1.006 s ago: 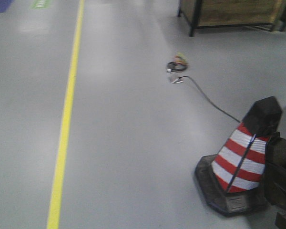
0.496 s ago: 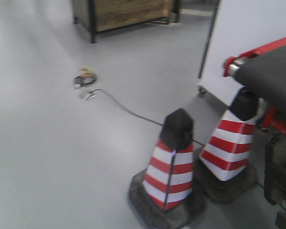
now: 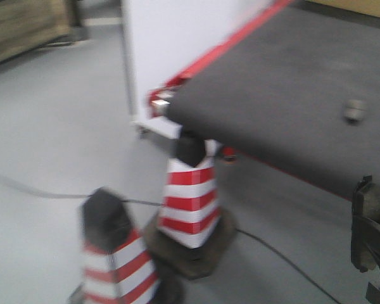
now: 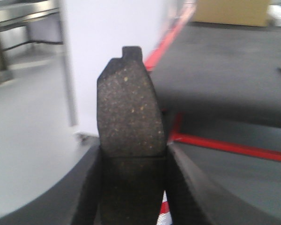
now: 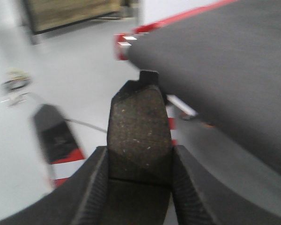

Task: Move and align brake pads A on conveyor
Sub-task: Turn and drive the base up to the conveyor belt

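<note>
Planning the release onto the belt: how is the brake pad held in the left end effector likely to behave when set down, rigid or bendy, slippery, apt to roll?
The brake pad looks like a stiff slab, so probably rigid. Its grainy, speckled face suggests decent grip, little slipping. Flat-faced, it should lie still on the felt-like conveyor rather than roll.

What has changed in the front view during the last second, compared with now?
The view has swung toward the conveyor: the yellow floor line has gone out of sight, the wooden crate has moved to the top-left edge, the two striped cones have shifted left and nearer, and the belt now fills the upper right, with one small dark object lying on it. The wrist views have no earlier pictures; each now shows a brake pad between the fingers.
</note>
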Controlling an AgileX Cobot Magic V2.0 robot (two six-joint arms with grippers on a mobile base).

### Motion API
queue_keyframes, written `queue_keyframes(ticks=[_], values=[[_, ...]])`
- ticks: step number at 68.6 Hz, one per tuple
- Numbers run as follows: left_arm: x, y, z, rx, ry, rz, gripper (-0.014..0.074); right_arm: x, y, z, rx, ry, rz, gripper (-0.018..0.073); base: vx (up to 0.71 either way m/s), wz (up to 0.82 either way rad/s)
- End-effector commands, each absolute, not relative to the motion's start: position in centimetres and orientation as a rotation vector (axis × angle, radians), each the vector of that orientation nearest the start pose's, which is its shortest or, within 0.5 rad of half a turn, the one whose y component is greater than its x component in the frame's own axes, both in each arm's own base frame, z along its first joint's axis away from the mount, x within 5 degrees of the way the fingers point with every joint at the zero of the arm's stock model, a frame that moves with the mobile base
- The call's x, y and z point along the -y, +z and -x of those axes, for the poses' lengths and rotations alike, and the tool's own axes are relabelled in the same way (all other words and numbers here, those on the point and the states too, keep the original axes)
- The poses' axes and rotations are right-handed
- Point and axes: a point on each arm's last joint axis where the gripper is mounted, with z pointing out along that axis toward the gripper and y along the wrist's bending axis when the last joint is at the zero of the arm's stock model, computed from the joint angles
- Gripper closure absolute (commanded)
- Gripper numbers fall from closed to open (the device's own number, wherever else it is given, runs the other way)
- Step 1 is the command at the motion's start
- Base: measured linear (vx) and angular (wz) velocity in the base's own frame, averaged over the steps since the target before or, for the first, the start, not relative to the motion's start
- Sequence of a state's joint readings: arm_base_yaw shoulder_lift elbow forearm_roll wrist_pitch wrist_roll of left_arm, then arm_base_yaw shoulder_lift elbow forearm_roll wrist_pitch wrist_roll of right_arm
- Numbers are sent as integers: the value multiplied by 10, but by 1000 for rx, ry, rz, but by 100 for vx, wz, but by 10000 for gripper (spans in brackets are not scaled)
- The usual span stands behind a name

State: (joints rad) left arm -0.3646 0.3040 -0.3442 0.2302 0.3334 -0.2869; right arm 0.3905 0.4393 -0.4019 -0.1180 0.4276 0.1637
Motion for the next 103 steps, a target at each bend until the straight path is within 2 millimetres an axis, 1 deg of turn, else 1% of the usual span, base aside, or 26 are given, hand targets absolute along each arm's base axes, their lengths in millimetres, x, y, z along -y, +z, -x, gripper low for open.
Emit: queue_keyframes(ticks=[1,28,50,68,103], values=[[24,298,-75,-1646,-282,-214,481,-34,297,-92,-1808,261,296,481,23,-98],[24,298,-75,-1646,-282,-214,481,-34,297,-92,-1808,261,296,481,22,-96],[24,298,-75,-1646,-282,-214,481,-34,297,-92,-1808,261,296,481,23,-60],[24,298,-75,-1646,-282,-214,481,-34,297,-92,-1808,261,296,481,29,-29],[24,298,-75,-1646,-282,-214,481,-34,297,-92,-1808,261,296,481,24,-6]])
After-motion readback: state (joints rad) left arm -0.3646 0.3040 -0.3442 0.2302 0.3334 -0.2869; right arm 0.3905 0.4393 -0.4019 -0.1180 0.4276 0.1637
